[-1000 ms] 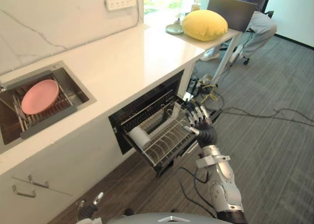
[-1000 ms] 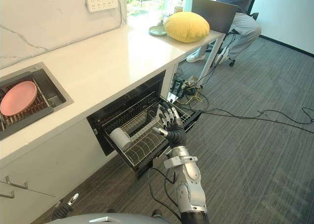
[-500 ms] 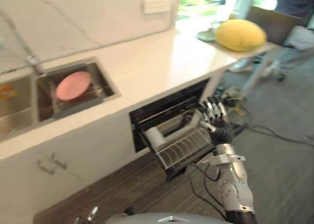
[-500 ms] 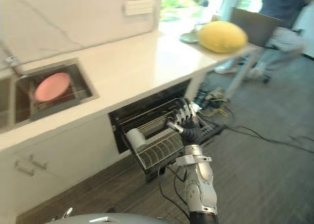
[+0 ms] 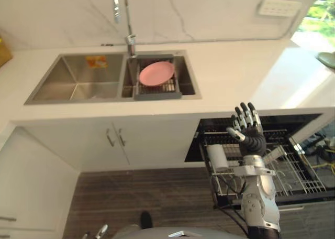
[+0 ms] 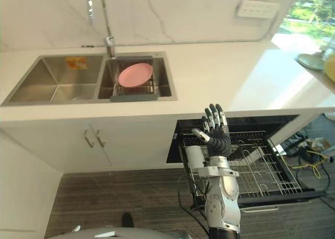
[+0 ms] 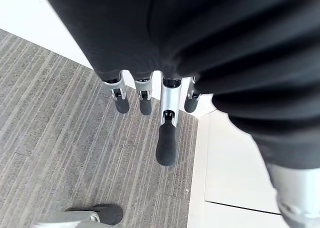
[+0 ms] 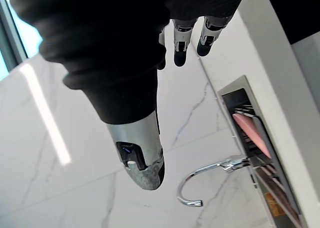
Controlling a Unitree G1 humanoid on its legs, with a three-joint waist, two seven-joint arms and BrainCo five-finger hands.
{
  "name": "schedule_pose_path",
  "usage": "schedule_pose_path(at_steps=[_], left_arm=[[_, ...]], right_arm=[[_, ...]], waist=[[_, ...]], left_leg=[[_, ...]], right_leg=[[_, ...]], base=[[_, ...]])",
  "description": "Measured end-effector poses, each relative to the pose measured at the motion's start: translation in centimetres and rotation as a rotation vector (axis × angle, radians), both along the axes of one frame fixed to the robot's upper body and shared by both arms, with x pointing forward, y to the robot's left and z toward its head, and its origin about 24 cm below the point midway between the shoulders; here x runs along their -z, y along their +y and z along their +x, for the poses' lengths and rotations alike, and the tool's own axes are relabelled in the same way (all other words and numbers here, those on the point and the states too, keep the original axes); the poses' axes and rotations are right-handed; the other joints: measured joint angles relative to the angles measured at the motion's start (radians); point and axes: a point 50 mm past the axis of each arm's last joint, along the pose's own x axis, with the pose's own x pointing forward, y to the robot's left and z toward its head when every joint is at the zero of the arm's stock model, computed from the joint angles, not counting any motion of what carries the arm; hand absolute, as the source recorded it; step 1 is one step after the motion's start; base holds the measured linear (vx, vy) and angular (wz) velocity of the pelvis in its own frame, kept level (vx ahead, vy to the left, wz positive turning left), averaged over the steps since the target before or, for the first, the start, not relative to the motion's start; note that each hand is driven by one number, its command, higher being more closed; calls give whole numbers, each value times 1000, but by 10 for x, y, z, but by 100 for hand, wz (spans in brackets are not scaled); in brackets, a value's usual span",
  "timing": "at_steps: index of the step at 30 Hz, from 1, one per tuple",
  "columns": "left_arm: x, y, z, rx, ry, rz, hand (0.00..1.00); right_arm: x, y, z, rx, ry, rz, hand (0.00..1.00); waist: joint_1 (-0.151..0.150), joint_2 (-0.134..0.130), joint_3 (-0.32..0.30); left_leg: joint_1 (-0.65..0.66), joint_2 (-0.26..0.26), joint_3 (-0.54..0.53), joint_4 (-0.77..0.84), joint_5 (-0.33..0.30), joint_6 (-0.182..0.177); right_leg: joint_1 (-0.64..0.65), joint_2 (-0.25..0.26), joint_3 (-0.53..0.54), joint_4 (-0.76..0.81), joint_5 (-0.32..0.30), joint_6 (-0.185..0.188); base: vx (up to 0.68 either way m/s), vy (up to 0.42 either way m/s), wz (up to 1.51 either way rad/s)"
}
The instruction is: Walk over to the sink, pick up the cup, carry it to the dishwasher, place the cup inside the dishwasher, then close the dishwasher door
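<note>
I held the right hand (image 6: 215,136) up, fingers spread and empty, before the open dishwasher (image 6: 251,122). The white cup (image 6: 194,156) lay on its side along the rack's (image 6: 268,174) left edge. The left hand (image 7: 166,137) hung loose and open above the floor (image 7: 50,118).

You are seeing the right robot hand (image 6: 214,136) hovering with its fingers held straight and pointing up, in front of the open dishwasher (image 6: 175,144). A white cup (image 6: 194,157) is lying on its side in the pulled-out rack (image 6: 261,166), just beside the wrist. A pink plate (image 6: 135,74) is resting in the sink (image 6: 47,84), set in the white worktop (image 6: 220,76).
</note>
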Motion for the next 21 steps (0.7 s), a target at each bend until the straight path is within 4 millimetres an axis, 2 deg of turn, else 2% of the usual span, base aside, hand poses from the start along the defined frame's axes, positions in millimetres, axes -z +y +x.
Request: schedule_pose_path(at_steps=[1,2,4,7,10,13,19,20,21], left_arm=[[-1,7,2,12,9,15,0],[-1,13,1,16,28,27,0],[-1,14,-1,7,39,25,0],[-1,11,5,19,18,3,0],[0,4,13,29,-10,-23,0],[1,-1,13,35,-10,-41,0],[2,-3,12,44,-4,-35,0],[2,-3,11,41,0,-31,0],[1,-2,13,40,-5,-24,0]], right_arm=[[1,1,0,11,4,14,0],[0,2,1,14,3,16,0],[-2,1,2,22,-9,15,0],[-8,-1,6,22,-32,-1,0],[-9,-6,5,37,-33,-10,0],[-10,-10,4,53,-35,-11,0],[-9,-9,4,53,-33,-10,0],[-10,-9,4,51,-34,-9,0],[-10,-9,3,51,-35,-6,0]], waist=[[-6,-23,14],[-3,-54,12],[13,-75,-3],[15,-67,2],[-4,-30,26],[-4,-10,21],[-3,-2,22],[5,0,19],[3,-3,22]], left_leg=[[-2,2,-12,0,3,1],[0,-2,-12,0,27,7],[9,-8,3,0,33,7],[15,-5,17,0,40,-4],[37,-2,20,0,44,-8],[57,7,38,0,39,-15],[68,33,90,7,27,-20],[60,43,116,11,21,-24],[-11,62,124,129,-27,-35]], right_leg=[[1,53,60,-36,-31,39],[4,90,75,-95,-30,38],[31,97,62,-152,-39,56],[64,102,80,-222,-24,92],[98,109,84,-247,-11,113],[109,114,110,-259,-10,115],[101,131,163,-273,-9,99],[83,137,182,-273,-5,94],[62,144,187,-272,0,87]], base=[[6,-113,81],[-3,-124,59],[31,-104,-1],[5,-75,-19],[-28,-57,-6],[-28,-36,-19],[-26,-36,-28],[0,-34,-41],[6,-39,-34]])
